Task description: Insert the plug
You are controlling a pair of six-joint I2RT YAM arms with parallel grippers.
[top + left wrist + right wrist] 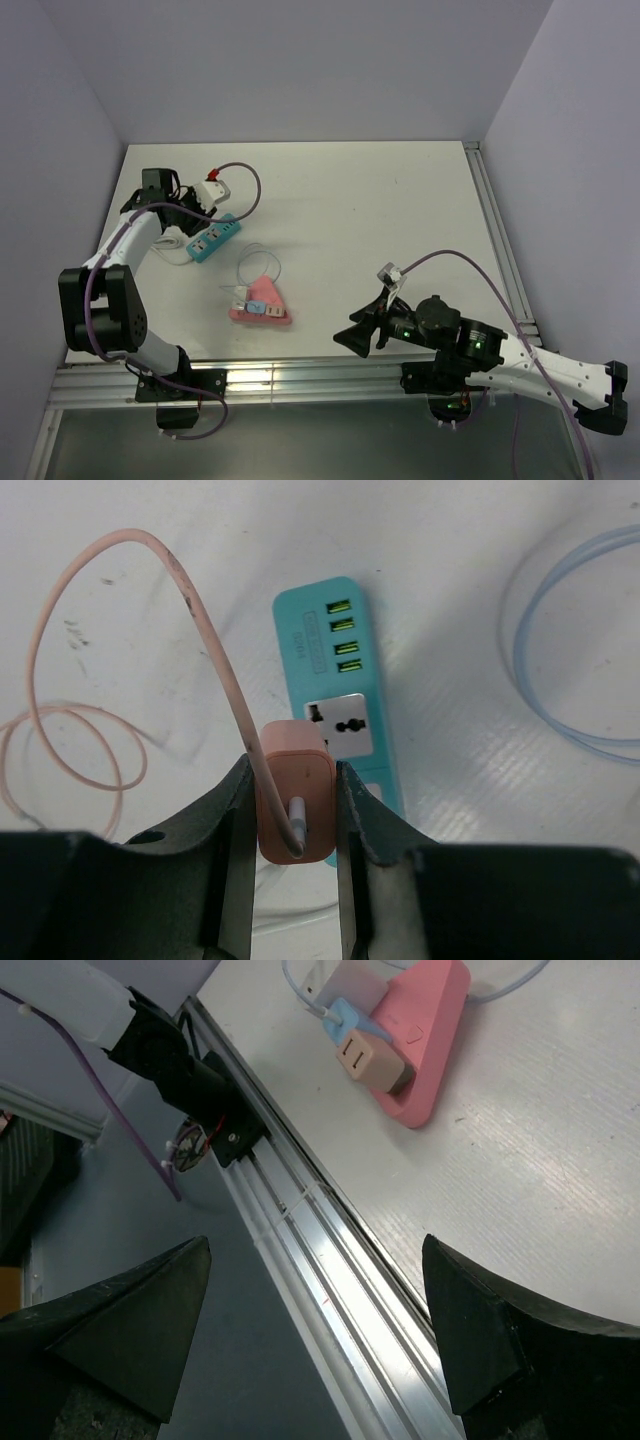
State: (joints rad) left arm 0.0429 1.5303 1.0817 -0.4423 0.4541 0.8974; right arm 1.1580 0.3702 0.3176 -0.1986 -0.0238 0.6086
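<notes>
My left gripper (pixel 295 772) is shut on a salmon-coloured plug (pixel 296 815), one finger on each flat side. A thin pink cable (pixel 212 645) comes out of the plug's back and loops off to the left. Just beyond the plug lies a teal power strip (pixel 318 645) with a white universal socket (pixel 340 726) and several USB ports. The plug covers the strip's near end; I cannot tell if they touch. From above, the left gripper (pixel 192 212) hangs over the teal strip (pixel 216 238) and hides the plug. My right gripper (pixel 360 336) stands open and holds nothing.
A pink triangular power strip (pixel 266 310) with small adapters plugged in lies near the table's front edge, left of centre, also in the right wrist view (pixel 430 1030). A pale blue cable (pixel 535 680) loops right of the teal strip. The right gripper (pixel 315 1330) hovers over the aluminium rail (pixel 330 1260) at the table's near edge.
</notes>
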